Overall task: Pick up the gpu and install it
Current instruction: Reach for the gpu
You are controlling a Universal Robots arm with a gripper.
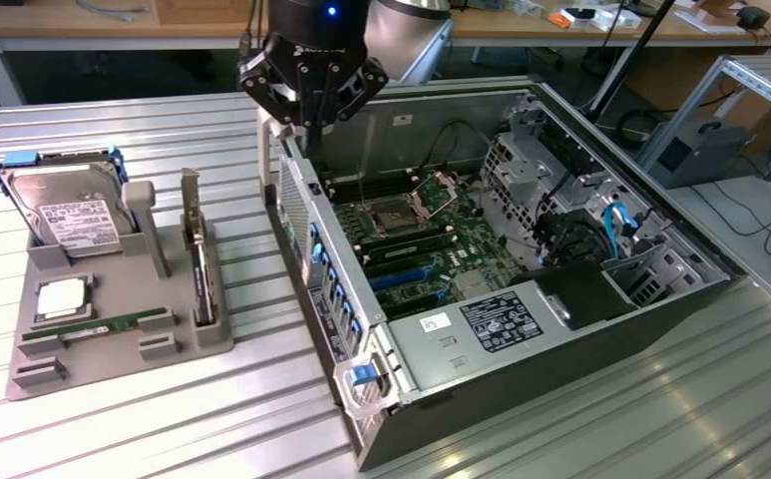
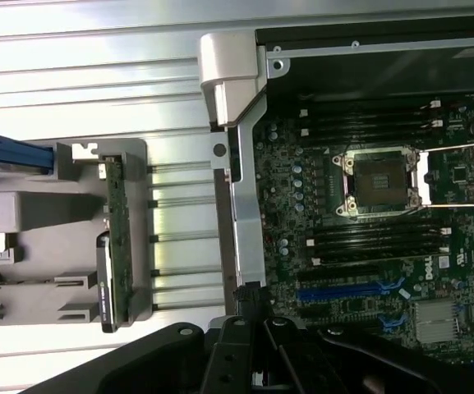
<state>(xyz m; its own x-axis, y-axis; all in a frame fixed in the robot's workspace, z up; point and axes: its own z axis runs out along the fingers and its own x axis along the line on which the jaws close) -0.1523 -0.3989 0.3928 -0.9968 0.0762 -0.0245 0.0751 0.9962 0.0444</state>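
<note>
We see the gpu standing up on its thin edge in a slot of the grey holder. The holder sits on the ribbed metal table, on the exterior view's left. The gpu is a flat black card. Its long side runs from the far part of the holder to the near part. That is about the same way as the side wall of the computer case next to it. The silver bracket is at the far end of the card and sticks up higher than the rest. In the wrist view we look down on the top edge of the gpu, a long thin strip in the holder. There is a stretch of bare table between it and the case.

The gripper hangs in the air over the far corner of the open case, on the side nearest the holder. Its fingers are pressed together and we see nothing in them. In the wrist view the gripper is over the edge of the case wall, apart from the gpu.

Inside the case lies the green board with its slots. The holder also has a hard drive, a square chip and a thin green memory stick.
</note>
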